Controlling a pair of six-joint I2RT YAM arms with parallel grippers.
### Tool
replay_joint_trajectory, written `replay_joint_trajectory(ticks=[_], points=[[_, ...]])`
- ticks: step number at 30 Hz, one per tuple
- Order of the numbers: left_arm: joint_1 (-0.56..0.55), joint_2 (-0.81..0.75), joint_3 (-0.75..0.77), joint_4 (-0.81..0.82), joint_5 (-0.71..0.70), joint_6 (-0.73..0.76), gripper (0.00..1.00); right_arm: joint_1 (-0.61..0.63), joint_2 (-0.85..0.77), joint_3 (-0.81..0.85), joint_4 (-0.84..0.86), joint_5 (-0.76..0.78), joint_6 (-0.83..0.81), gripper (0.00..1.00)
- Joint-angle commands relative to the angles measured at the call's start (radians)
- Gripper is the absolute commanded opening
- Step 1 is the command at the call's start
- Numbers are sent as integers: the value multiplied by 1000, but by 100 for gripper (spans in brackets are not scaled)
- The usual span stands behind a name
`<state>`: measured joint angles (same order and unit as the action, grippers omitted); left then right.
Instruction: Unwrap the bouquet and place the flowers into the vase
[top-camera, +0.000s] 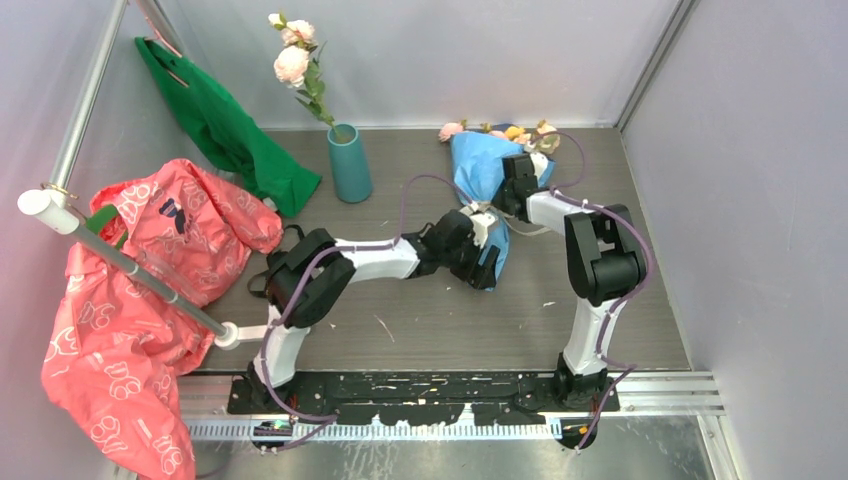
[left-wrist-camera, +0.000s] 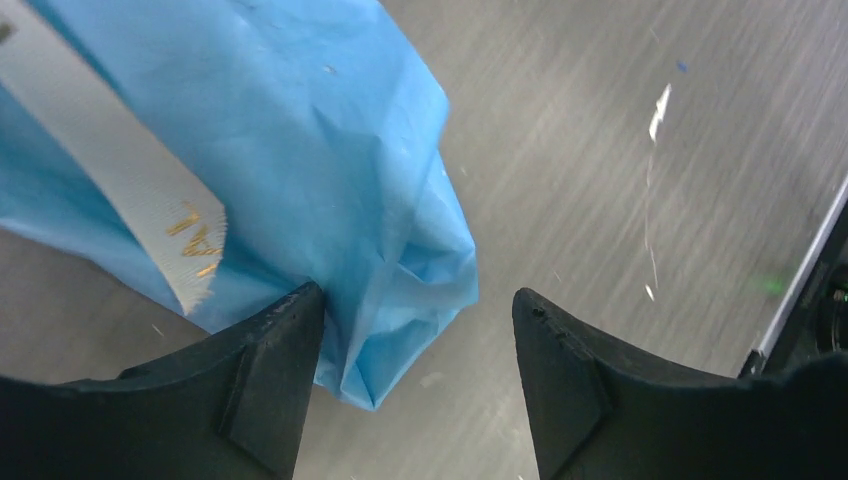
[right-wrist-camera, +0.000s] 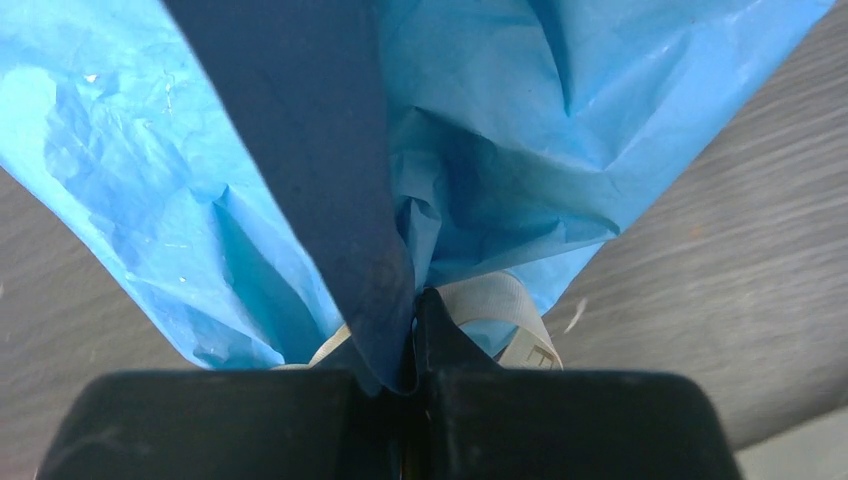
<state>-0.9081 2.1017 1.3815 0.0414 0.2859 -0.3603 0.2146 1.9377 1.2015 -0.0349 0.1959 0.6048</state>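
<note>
Right gripper (right-wrist-camera: 412, 325) pinches blue paper (right-wrist-camera: 500, 150) of the bouquet (top-camera: 478, 165); left gripper (left-wrist-camera: 418, 310) spread astride its cone tip. Bouquet lies at 1 o'clock on the table (top-camera: 420, 320). We should peel slowly, tearing nothing.

Enclosure: pale grey panel walls (top-camera: 450, 50) far, left and right; grey wood-grain counter (top-camera: 450, 320); white pipe frame (top-camera: 130, 265) at left; even, diffuse light.

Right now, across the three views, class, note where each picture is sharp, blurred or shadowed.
Top external: even light, vase crisp. Left wrist: table streaked with blur, blue paper fairly sharp. Right wrist: dark shadowed fold in the paper above the shut right gripper.
</note>
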Motion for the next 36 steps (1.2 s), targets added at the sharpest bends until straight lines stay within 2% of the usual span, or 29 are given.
replay_joint_trajectory(ticks=[1, 9, 13, 14, 15, 16, 17, 18, 20, 23, 26, 32, 36], points=[[-85, -114, -129, 32, -73, -53, 70, 104, -108, -40, -28, -43, 26, 1], [-167, -371, -349, 11, -230, -112, 69, 302, -233, -152, 6, 25, 72, 1], [-173, -483, -433, -22, -265, -127, 70, 342, -271, -199, 29, 46, 94, 1], [-173, -506, -443, -35, -276, -127, 72, 341, -278, -202, 29, 57, 91, 5], [-173, -529, -452, -38, -278, -125, 74, 342, -288, -202, 25, 69, 81, 15], [-173, -549, -455, -61, -307, -120, 76, 341, -301, -201, 14, 83, 72, 29], [-173, -593, -447, -100, -318, -105, 80, 341, -348, -212, 5, 103, 58, 67], [-172, -612, -440, -112, -320, -98, 82, 342, -373, -222, 4, 113, 53, 78], [-173, -641, -417, -142, -345, -81, 85, 342, -428, -233, -9, 131, 38, 87], [-172, -663, -368, -202, -428, -50, 93, 342, -498, -231, -49, 150, 15, 92], [-144, -659, -313, -237, -523, -58, 99, 341, -570, -227, -104, 169, -8, 93], [119, -526, -232, -113, -302, -255, 97, 341, -693, -350, -119, 283, 23, 87], [213, -357, -150, -2, -255, -402, 97, 341, -766, -427, -118, 310, 91, 80]])
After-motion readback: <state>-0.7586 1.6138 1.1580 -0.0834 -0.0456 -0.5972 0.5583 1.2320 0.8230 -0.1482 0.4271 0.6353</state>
